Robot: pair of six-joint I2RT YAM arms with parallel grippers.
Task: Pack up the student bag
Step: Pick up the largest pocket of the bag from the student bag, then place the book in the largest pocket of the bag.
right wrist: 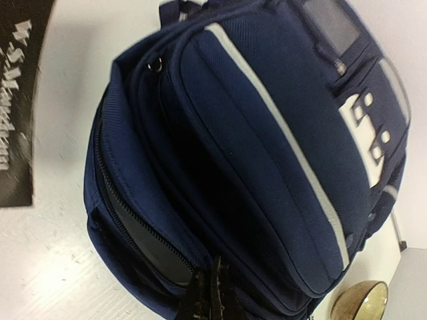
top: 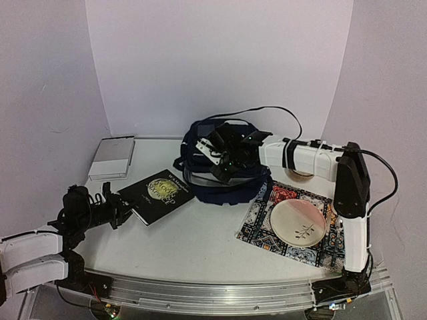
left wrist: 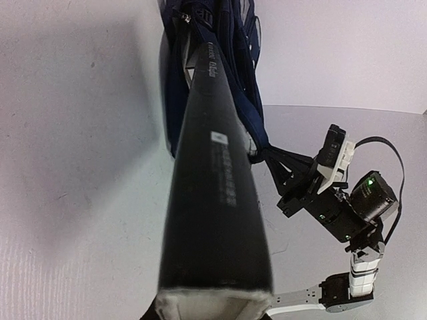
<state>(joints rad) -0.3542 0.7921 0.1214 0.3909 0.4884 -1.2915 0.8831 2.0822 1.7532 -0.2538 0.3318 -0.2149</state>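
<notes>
The student bag [top: 200, 175] is a navy backpack with white trim, lying at the back middle of the table. In the right wrist view the bag [right wrist: 253, 133] fills the frame, and one zip stands open on grey lining [right wrist: 143, 243]. My right gripper [top: 221, 162] reaches over the bag, and its fingers [right wrist: 215, 300] are shut on the fabric at the open pocket's edge. A black book [top: 159, 193] with a gold emblem lies left of the bag. My left gripper [top: 122, 207] is shut on the book's near corner. The book [left wrist: 213, 200] runs edge-on from the jaws towards the bag [left wrist: 200, 40].
A white flat box [top: 112, 158] lies at the back left. A patterned mat [top: 261, 220] with a beige plate [top: 298, 223] lies at the right, by the right arm's base. A brown bowl [right wrist: 360, 303] sits right of the bag, under the right arm.
</notes>
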